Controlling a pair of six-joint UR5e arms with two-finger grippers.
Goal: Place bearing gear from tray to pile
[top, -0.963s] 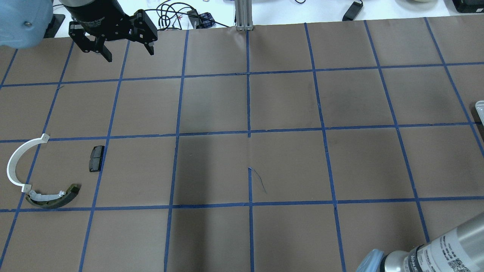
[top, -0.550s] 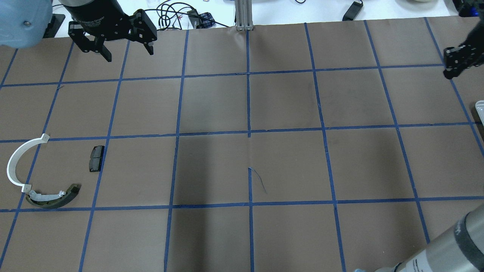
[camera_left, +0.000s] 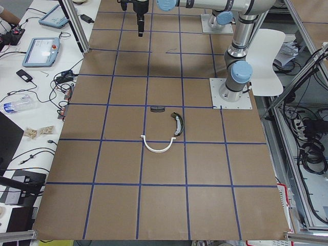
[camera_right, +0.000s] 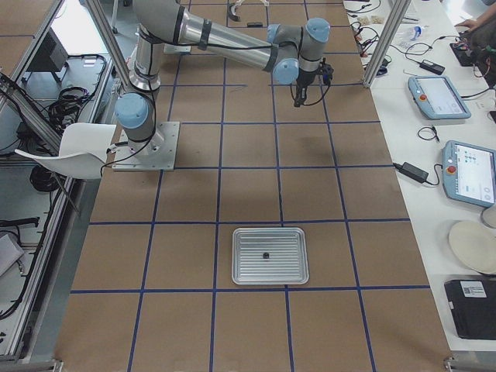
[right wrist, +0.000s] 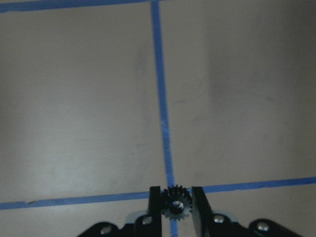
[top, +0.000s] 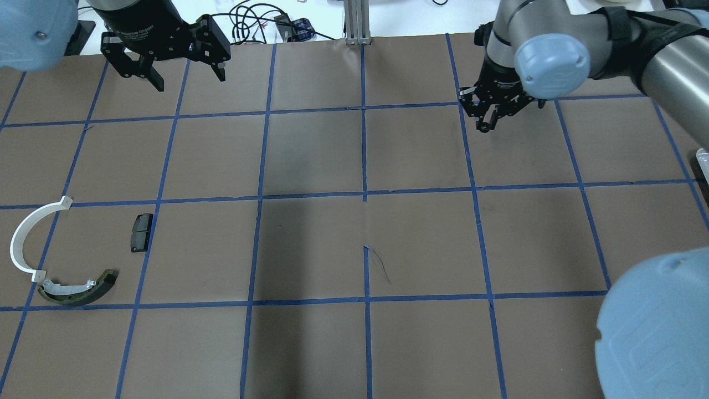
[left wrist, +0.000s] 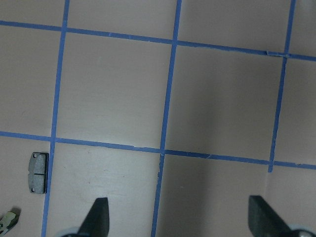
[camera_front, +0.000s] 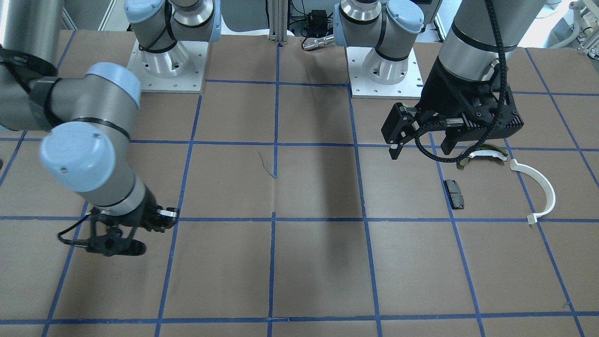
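Note:
A small black toothed bearing gear [right wrist: 176,205] sits pinched between the fingers of my right gripper [top: 485,125], which hangs over the far right-centre of the table, shut on it. The pile lies at the table's left end: a flat black pad [top: 141,233], a white half-ring band [top: 14,244] and an olive curved shoe [top: 77,289]. My left gripper [top: 191,80] hovers open and empty at the far left, well beyond the pile. The metal tray [camera_right: 242,271] lies at the table's right end, far from both grippers, with a small dark part [camera_right: 266,255] in its middle.
Blue tape lines grid the brown table. Cables, tablets and other gear lie on the white bench [top: 266,22] past the far edge. An aluminium post [top: 357,22] stands at the far middle. The right arm's elbow [top: 653,327] fills the near right corner.
The right arm has swung in from the right edge and moved left along the far side, with the gear in its gripper. The left arm and the pile have not moved.

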